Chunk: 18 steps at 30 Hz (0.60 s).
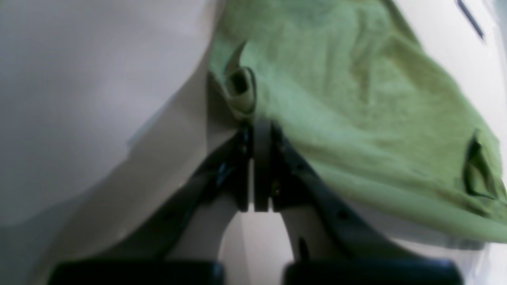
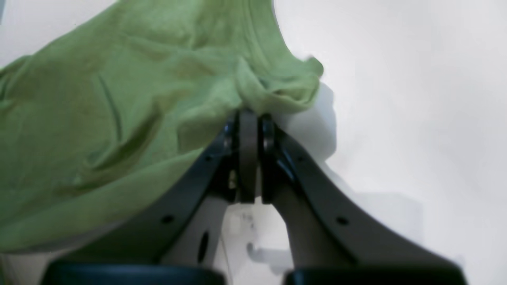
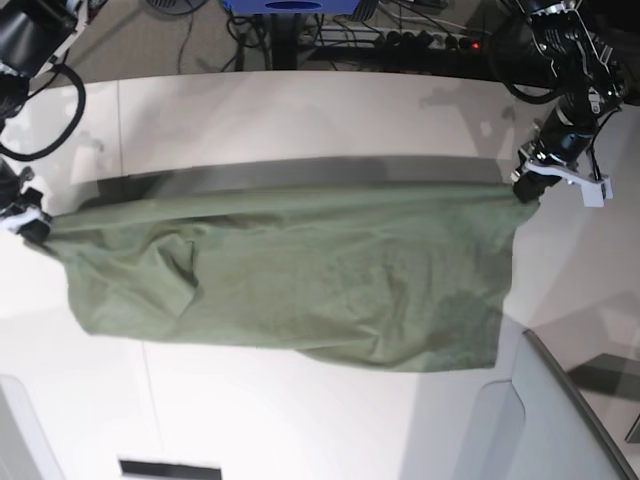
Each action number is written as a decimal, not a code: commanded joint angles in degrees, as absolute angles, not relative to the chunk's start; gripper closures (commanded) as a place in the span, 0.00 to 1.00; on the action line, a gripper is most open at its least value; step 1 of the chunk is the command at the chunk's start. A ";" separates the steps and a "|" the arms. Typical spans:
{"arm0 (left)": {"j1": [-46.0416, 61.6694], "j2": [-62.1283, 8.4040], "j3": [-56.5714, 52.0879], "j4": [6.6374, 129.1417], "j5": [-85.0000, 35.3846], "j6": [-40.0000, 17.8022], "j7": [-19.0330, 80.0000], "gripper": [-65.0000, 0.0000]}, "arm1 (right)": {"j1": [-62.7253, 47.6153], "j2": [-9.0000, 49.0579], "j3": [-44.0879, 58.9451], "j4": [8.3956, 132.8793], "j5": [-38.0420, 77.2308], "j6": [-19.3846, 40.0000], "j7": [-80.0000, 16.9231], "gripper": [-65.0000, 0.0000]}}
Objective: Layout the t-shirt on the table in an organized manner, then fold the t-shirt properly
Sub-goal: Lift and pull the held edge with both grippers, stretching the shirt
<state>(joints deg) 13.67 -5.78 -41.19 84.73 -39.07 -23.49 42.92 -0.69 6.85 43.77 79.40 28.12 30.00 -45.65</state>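
Both the left gripper and right gripper are clamped on t-shirt corners (thin pinches); uneven lowering risks slippage, bunching on desk.

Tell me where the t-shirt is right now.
In the base view the t-shirt hangs stretched across the middle above the table, its top edge pinched by the left gripper at the right and the right gripper at the left.

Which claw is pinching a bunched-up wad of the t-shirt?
The right claw: t-shirt fabric wads above its tips, while the left claw grips a flatter edge.
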 commanded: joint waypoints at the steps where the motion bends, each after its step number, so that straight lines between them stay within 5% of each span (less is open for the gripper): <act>1: 13.85 -6.64 -41.54 85.67 -40.04 -23.78 41.45 1.00 | -0.66 7.87 44.00 80.22 28.70 29.93 -44.44 1.00; 18: 15.34 -6.55 -41.54 79.78 -31.52 -24.04 39.96 1.00 | -6.55 5.85 44.44 75.91 28.53 29.93 -44.00 1.00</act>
